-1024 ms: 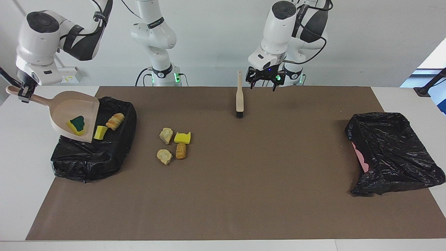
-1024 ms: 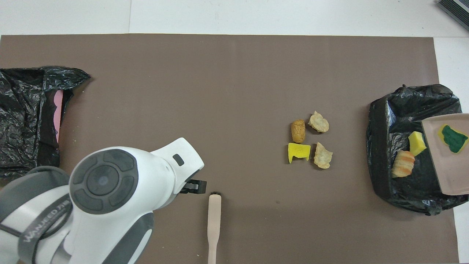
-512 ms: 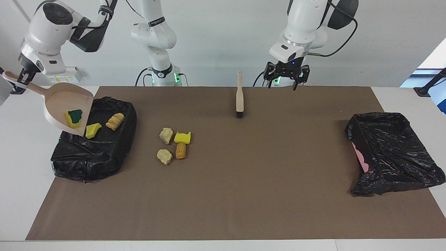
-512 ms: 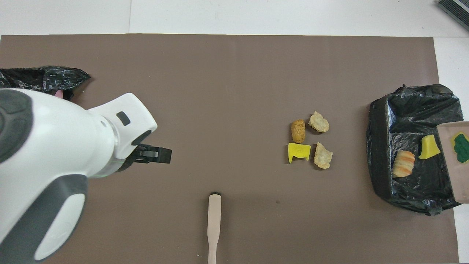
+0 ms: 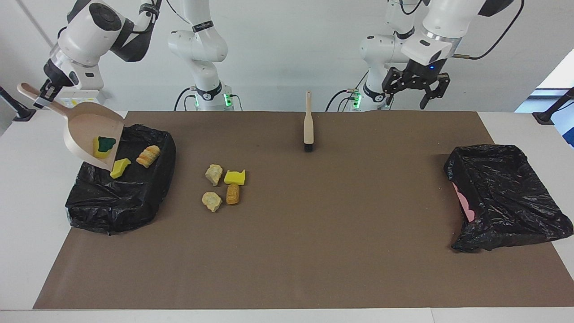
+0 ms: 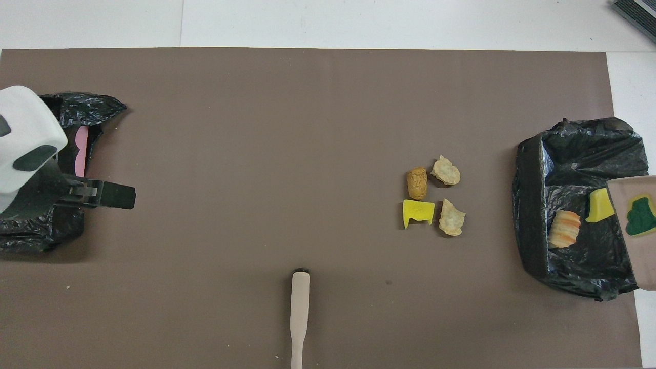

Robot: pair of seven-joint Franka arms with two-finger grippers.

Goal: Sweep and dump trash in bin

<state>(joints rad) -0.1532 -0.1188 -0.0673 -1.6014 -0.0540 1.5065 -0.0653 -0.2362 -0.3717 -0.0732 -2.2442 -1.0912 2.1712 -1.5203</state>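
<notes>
Robotics lab (bench-mounted arms [image 5: 197, 45])

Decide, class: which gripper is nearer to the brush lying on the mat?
Left. The left gripper hangs open in the air toward the left arm's end, with bare mat between it and the brush. The right gripper holds the dustpan over the bin, further away.

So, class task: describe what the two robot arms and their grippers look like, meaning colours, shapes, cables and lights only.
Both arms are glossy white with rounded segments, dark grey round joint caps and black bands. Black cables loop beside the upper links, and green lights glow at the bases. The left gripper is black and skeletal, with open linkwork and a small blue light above it. The right gripper is dark too, under a white wrist block.
</notes>
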